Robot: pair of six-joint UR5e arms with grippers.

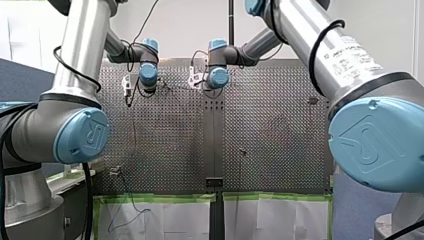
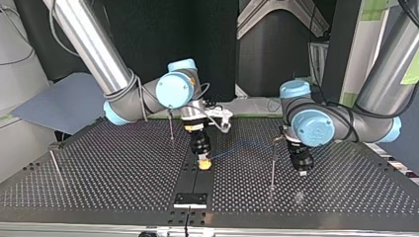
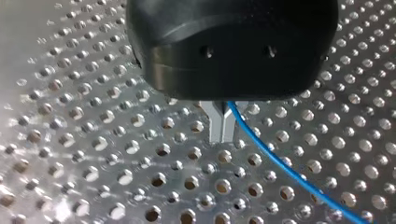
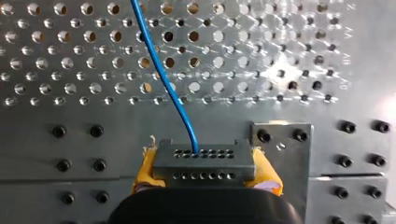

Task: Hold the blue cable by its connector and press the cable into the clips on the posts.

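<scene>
My right fingers (image 4: 265,171) pinch the connector (image 4: 201,163); my left fingers (image 3: 216,125) pinch the blue cable (image 3: 280,164).

We're in a robotics lab here: two silver industrial arms with pale blue joint caps (image 1: 80,135) reach over a perforated steel bench table (image 2: 99,168) studded with thin steel posts (image 2: 272,163). There's a black backdrop (image 2: 148,39) behind and white sheets edged in green tape (image 1: 175,217) (pure test-cell furniture).
</scene>
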